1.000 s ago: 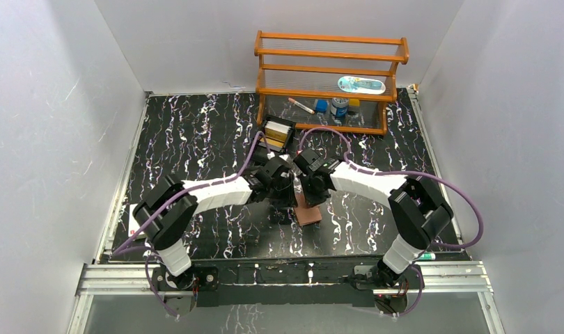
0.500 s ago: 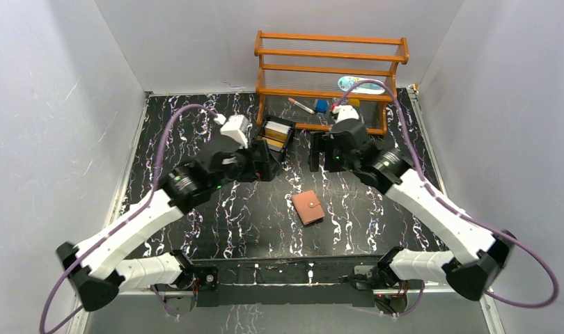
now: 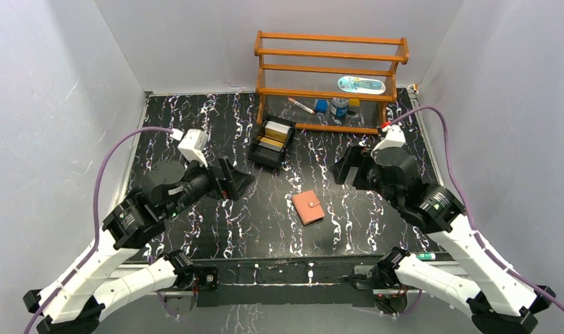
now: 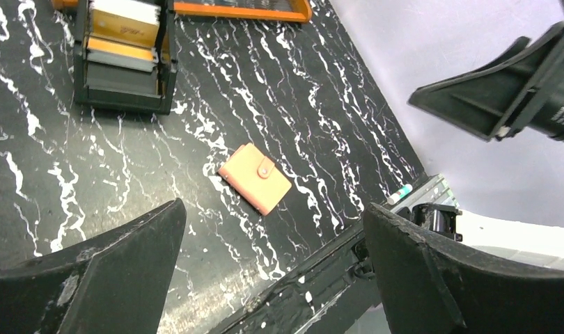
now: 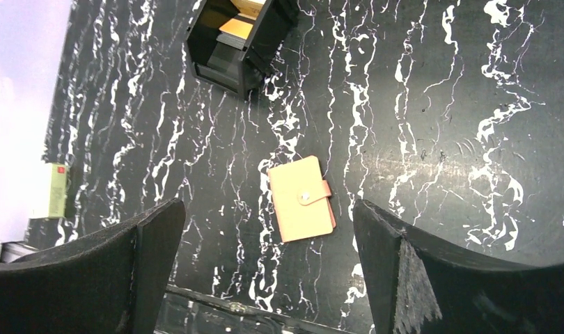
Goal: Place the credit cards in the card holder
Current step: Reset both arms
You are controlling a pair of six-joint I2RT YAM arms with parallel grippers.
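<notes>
Tan leather snap-tab card holder (image 3: 308, 207) is seen closed on black marbled worktop (image 3: 196, 125), flanked by left claw (image 3: 236, 182) and right claw (image 3: 345, 168), both held wide and empty, presumably readied to open it.

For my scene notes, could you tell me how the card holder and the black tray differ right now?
The card holder is tan and lies flat, snapped shut; the black tray stands open-topped with cards inside. The holder sits mid-table, the tray farther back by the wooden rack. Both rest on the table, untouched.

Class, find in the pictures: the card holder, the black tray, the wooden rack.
card holder (image 5: 301, 198): right wrist view, middle of its closed cover.
black tray (image 4: 122, 104): left wrist view, its near wall.
wooden rack (image 3: 331, 37): top view, its top rail.
</notes>
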